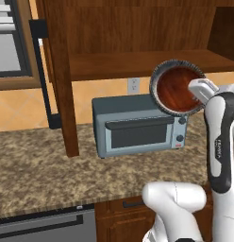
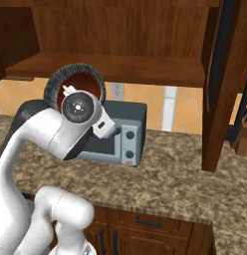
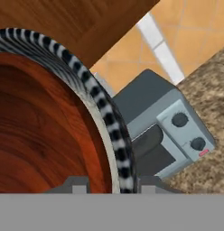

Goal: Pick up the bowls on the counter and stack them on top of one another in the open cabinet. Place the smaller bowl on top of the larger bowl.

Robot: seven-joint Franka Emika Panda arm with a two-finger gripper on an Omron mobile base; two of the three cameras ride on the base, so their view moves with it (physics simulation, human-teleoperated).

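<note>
The claw [image 3: 111,182] is clamped on the rim of the larger bowl [image 3: 114,131], one finger inside and one outside its ribbed wall. The bowl is held up on edge in the air, its opening turned back toward the arm, and its inside is reddish-brown against the grey rim. Just behind and below the claw stands the blue-grey toaster oven [image 1: 137,125] on the counter [image 1: 38,165]. Above and beyond is the cabinet [image 2: 120,67] shelf, its door [image 1: 57,75] swung wide.

Glossy bowl interior [image 1: 177,90], speckled granite counter [image 1: 38,165]
</note>
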